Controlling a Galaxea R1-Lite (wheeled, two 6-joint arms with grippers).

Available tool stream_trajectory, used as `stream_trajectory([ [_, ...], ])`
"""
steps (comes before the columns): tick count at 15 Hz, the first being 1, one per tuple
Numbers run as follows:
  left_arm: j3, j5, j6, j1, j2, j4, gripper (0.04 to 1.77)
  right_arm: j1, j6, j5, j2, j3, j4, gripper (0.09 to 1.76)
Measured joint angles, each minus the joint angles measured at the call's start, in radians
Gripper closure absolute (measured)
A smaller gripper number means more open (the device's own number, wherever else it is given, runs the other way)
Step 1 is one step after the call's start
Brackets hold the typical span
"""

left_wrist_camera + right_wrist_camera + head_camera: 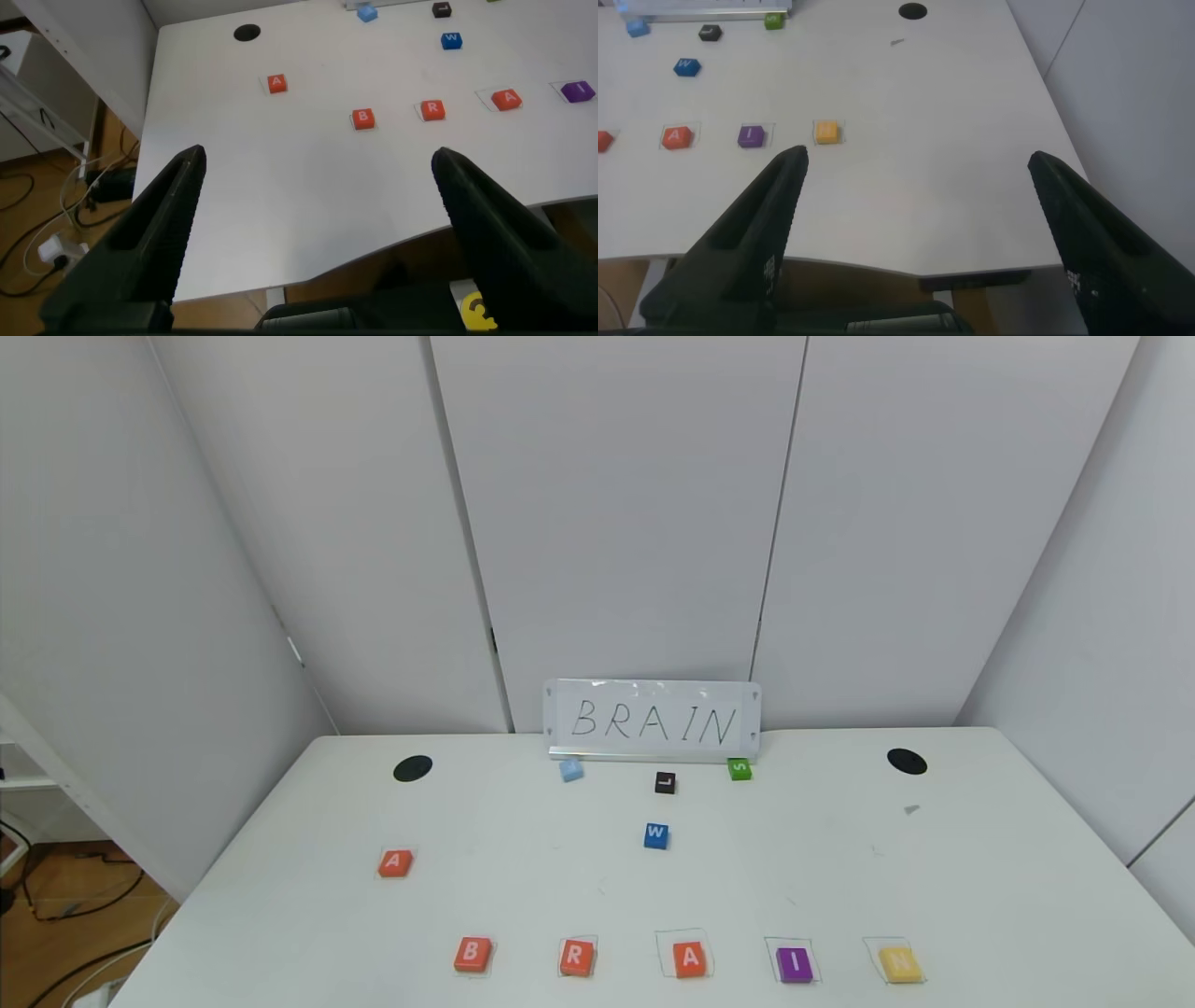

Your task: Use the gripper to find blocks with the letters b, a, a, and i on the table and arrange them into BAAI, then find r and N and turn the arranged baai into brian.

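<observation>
The row along the near edge of the tabletop (840, 859) is reading B (472, 954), R (576, 958), A (690, 959), I (794, 964), N (901, 964), each tile sitting in or on a pencilled square. That matches the sign (652, 721) at the back, which spells BRAIN. The spare A (394, 863) is lying apart, farther out on the tabletop.

Judging from this, the spelling step looks finished and both arms are hanging back off the near edge. The left pincer (313, 201) is standing wide open and holding nothing; B, R and A are lying well ahead of it, and the spare A is farther ahead, toward its outer finger. The right pincer (915, 201) is likewise wide open and empty; N is sitting just ahead of its inner finger, with I and A beyond it on that side.

The W (655, 835), L (664, 782), S (739, 769) and the light-blue tile (571, 769) are lying far ahead, untouched.

The next move probably calls for little: a check that each tile is sitting square in its outline. R seems slightly skewed, so a nudge from the left pincer may be worth making.
</observation>
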Motion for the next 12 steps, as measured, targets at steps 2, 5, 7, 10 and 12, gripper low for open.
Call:
stream_trajectory([
  [2, 0.027, 0.001, -0.001, -0.003, -0.059, -0.003, 0.09, -0.002, -0.003, -0.004, -0.050, 0.025, 0.000, 0.15],
  [5, 0.079, 0.019, -0.025, -0.009, -0.147, -0.001, 0.09, -0.002, -0.005, -0.015, -0.079, 0.043, -0.007, 0.15],
  [7, 0.114, 0.028, -0.053, -0.009, -0.173, -0.016, 0.09, -0.002, -0.004, -0.018, -0.084, 0.051, -0.044, 0.15],
  [10, 0.172, 0.029, -0.061, -0.010, -0.188, -0.115, 0.09, -0.002, -0.009, -0.014, -0.086, 0.098, -0.247, 0.14],
  [12, 0.220, 0.046, -0.062, -0.010, -0.191, -0.201, 0.09, -0.002, -0.020, -0.010, -0.087, 0.169, -0.403, 0.14],
])
